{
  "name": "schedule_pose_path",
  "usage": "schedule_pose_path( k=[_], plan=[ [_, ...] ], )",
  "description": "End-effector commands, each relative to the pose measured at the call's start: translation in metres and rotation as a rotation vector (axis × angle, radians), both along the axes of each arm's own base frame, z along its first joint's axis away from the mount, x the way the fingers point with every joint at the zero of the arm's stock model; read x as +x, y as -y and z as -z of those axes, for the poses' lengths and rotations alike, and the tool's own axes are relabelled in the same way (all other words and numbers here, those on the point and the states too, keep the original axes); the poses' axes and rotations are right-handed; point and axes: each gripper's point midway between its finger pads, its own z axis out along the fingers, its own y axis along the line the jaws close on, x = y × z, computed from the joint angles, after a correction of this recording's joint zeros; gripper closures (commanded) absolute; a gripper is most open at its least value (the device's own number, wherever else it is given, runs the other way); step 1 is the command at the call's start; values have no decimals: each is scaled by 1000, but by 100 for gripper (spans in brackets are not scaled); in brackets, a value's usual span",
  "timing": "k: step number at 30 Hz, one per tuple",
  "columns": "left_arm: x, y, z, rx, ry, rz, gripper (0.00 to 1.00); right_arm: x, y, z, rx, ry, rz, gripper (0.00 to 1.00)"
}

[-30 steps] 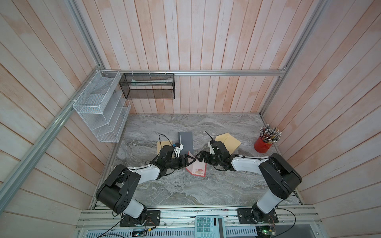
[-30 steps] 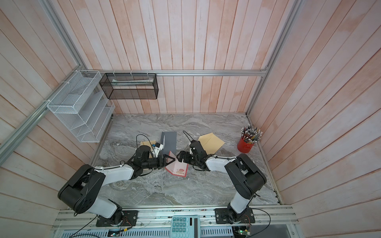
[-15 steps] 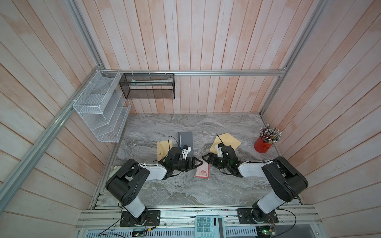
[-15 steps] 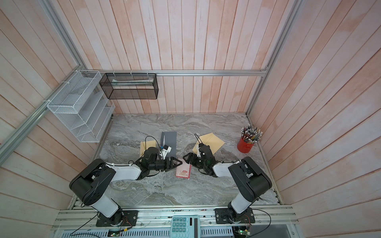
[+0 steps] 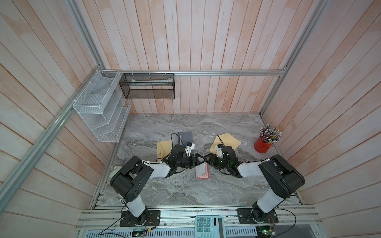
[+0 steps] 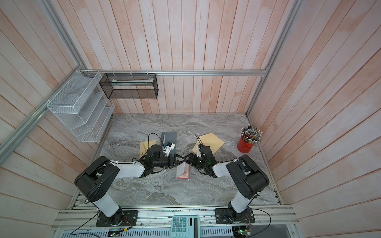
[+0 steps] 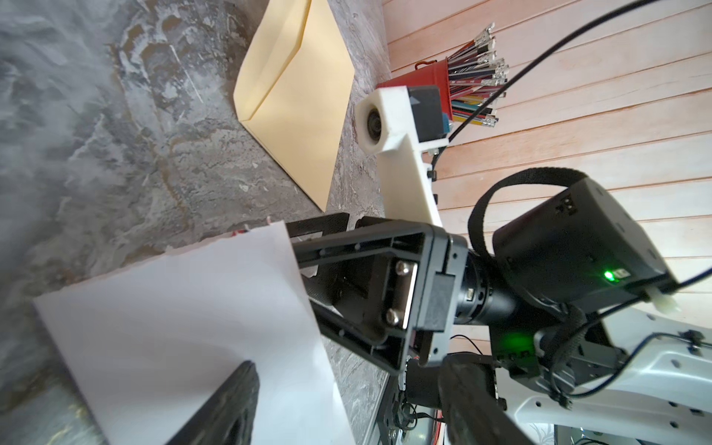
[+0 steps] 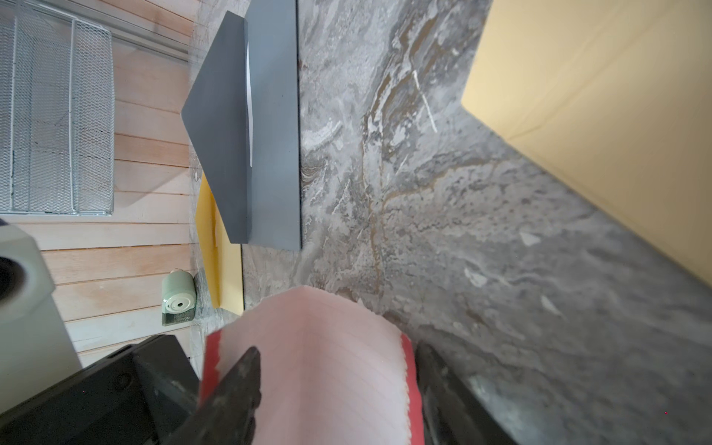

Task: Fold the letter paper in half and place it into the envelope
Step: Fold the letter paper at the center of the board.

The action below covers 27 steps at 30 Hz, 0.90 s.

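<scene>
Bowed letter paper (image 5: 202, 172) lies at the centre of the counter (image 5: 185, 191), long axis front-to-back, red-edged end frontward. L fingers (image 7: 227, 404) wide apart, one atop sheet. R fingers (image 8: 235, 385) part-open astride arched far end; grip unclear.

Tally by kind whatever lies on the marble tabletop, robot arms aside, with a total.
Yellow paper envelopes: 2
Grey paper envelope: 1
Pink lined letter paper: 1
Red cup of pencils: 1
Pale green pencil sharpener: 1
Total: 6
</scene>
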Motion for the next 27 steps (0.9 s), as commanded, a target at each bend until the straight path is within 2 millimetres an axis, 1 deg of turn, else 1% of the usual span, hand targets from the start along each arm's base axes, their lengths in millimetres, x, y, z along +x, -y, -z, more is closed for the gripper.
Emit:
schedule_pose_path(
  k=[1, 5, 7, 11, 14, 16, 18, 21, 23, 25, 27],
  plan=[
    [-4, 4, 15, 1, -43, 19, 27, -17, 9, 27, -49, -102, 2, 37],
    [-6, 2, 28, 26, -65, 17, 27, -15, 14, 26, -51, -98, 18, 38],
    [-8, 0, 33, 39, -74, 15, 27, -12, 21, 22, -46, -87, 39, 38],
    [-12, -6, 47, 59, -104, 1, 27, -4, 39, 12, -47, -56, 80, 38],
    [-14, -8, 52, 55, -120, -3, 28, 1, 53, 1, -65, -24, 109, 38],
    [-15, -8, 52, 51, -120, -2, 28, 2, 60, -7, -78, -1, 119, 40],
    [-14, -8, 51, 53, -114, -5, 28, 1, 63, -14, -96, 18, 120, 46],
    [-14, -8, 51, 56, -111, -6, 28, -5, 62, -19, -84, 20, 106, 51],
    [-14, -8, 52, 56, -113, -7, 28, -11, 57, -21, -78, 19, 89, 56],
    [-14, -9, 53, 57, -119, -9, 28, -17, 49, -20, -79, 18, 66, 61],
    [-15, -10, 54, 56, -121, -12, 28, -23, 37, -19, -72, 12, 35, 64]
  ],
)
